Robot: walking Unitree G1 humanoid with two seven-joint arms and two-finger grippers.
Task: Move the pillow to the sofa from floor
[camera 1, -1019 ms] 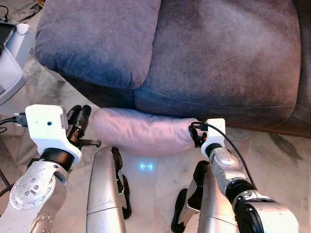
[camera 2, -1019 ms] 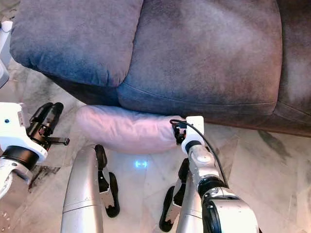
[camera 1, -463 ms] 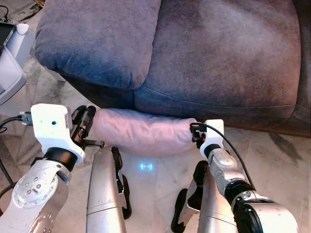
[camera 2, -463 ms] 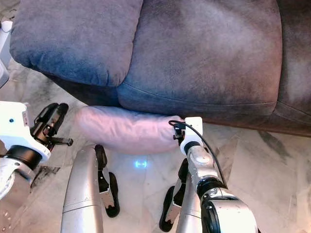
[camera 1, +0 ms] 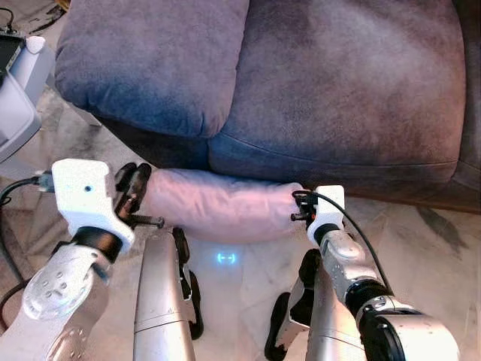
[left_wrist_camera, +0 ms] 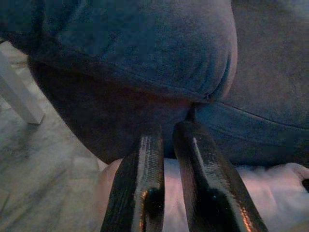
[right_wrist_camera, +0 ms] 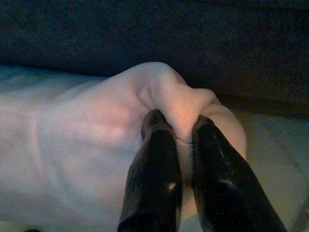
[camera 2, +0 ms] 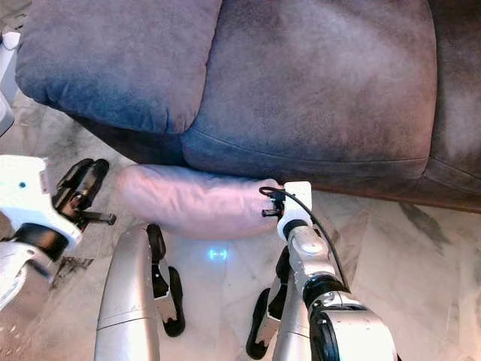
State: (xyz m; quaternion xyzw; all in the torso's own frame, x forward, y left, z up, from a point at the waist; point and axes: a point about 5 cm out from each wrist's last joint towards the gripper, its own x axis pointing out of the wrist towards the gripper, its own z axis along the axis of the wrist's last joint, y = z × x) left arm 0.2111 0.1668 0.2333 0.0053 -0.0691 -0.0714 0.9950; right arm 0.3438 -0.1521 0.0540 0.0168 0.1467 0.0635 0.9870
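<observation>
The sofa (camera 1: 301, 83), covered in dark grey-purple fabric, stretches ahead of and above both claws, its two seat cushions bulging over the front edge. Beneath it the pale marble floor (camera 1: 421, 233) runs under the robot's silver legs, with a small blue light reflected on it between the two arms. The pink pillow (camera 1: 214, 203) lies on the floor against the foot of the sofa, spanning the gap between the two claws.

The right gripper (right_wrist_camera: 177, 126) is at the pillow's right end, clenched on a pinched fold of the pink cover; the fabric bunches up between its two black fingers (right_wrist_camera: 154, 159). In the head views it sits just at the pillow's corner (camera 2: 272, 204).

The left gripper (left_wrist_camera: 166, 130) sits at the pillow's left end, its fingers nearly together with a narrow slit between them, pointing toward the sofa's base above the pillow. They grasp nothing.

A grey-white object (camera 1: 15, 90) stands well off to the left gripper's outer side.
</observation>
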